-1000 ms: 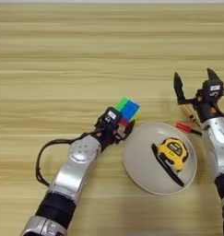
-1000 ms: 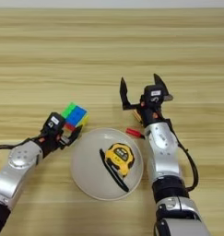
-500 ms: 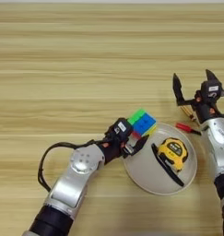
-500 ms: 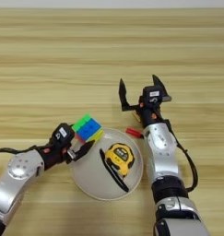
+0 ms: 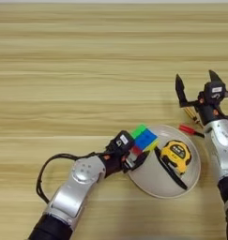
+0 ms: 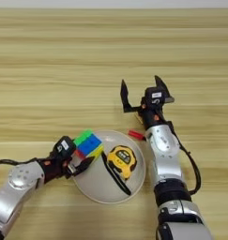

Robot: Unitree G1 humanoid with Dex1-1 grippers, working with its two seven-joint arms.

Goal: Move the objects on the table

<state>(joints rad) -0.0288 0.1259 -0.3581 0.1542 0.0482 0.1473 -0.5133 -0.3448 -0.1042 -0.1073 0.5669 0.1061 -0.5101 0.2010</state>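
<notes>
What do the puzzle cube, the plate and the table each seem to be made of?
Puzzle cube: likely plastic, with bright, solid-coloured squares. Plate: smooth, plain beige, matte; ceramic or plastic, hard to tell which. Table: light wood or wood-look laminate, shown by its long horizontal grain lines.

**Right eye view: cube held at plate rim, right gripper idle**

The left gripper (image 6: 80, 157) is closed on the puzzle cube (image 6: 88, 143), which sits tilted, green and blue faces up, over the far-left rim of the beige plate (image 6: 99, 187). Just right of the cube, inside the plate, lies the yellow-and-black tape measure (image 6: 122, 161), its black strap (image 6: 116, 178) trailing toward the robot. The right gripper (image 6: 142, 91) stands beyond the plate, fingers spread wide, holding nothing. A red-handled item (image 6: 136, 135) lies on the table (image 6: 49, 70) between that gripper and the plate.
</notes>
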